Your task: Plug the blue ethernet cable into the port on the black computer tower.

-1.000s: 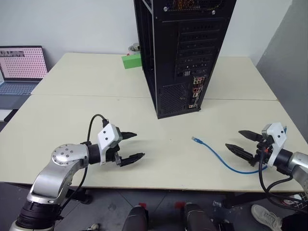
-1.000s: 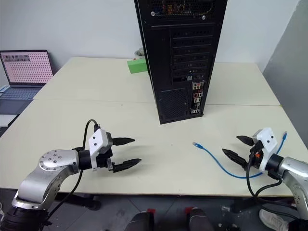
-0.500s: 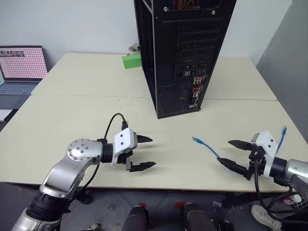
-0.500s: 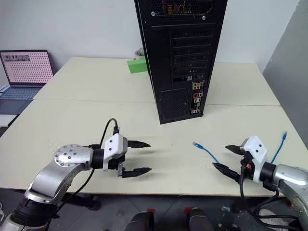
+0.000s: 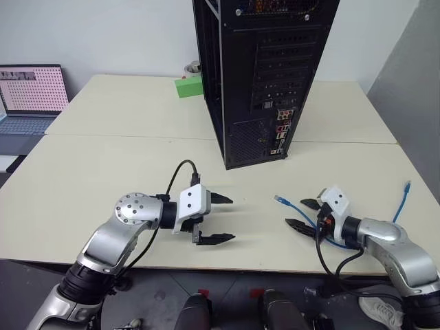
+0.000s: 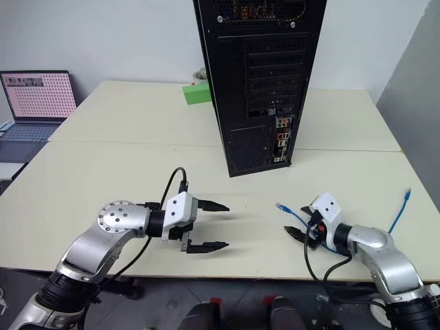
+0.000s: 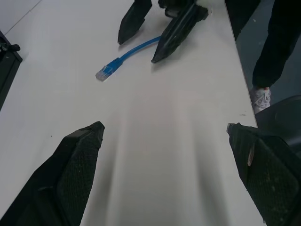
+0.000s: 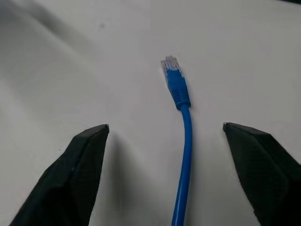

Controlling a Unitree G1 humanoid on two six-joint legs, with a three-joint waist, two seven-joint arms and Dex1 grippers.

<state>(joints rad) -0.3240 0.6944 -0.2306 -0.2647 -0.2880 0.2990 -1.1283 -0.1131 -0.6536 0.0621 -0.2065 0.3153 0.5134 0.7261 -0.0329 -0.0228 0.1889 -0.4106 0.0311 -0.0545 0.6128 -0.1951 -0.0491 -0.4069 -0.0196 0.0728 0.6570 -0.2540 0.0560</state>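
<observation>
The black computer tower (image 5: 261,75) stands upright at the table's middle back, its rear panel facing me. The port is somewhere in the cluster of small connectors (image 5: 280,132) low on that panel. The blue ethernet cable (image 5: 302,214) lies on the table at front right, one plug (image 5: 278,200) pointing toward the tower and the other end (image 5: 407,185) near the right edge. My right gripper (image 5: 297,213) is open, its fingers on either side of the cable just behind the plug (image 8: 175,84), not touching it. My left gripper (image 5: 232,219) is open and empty, left of the plug.
A green box (image 5: 187,87) sits behind the tower's left side. A laptop (image 5: 31,93) stands on a separate desk at far left. The table's front edge runs just below both grippers. A person's dark trouser leg and white shoe (image 7: 261,96) are beside the table.
My right gripper has moved left and down onto the table, now straddling the cable behind its plug, fingers a little narrower. My left gripper has moved right toward the table's middle.
</observation>
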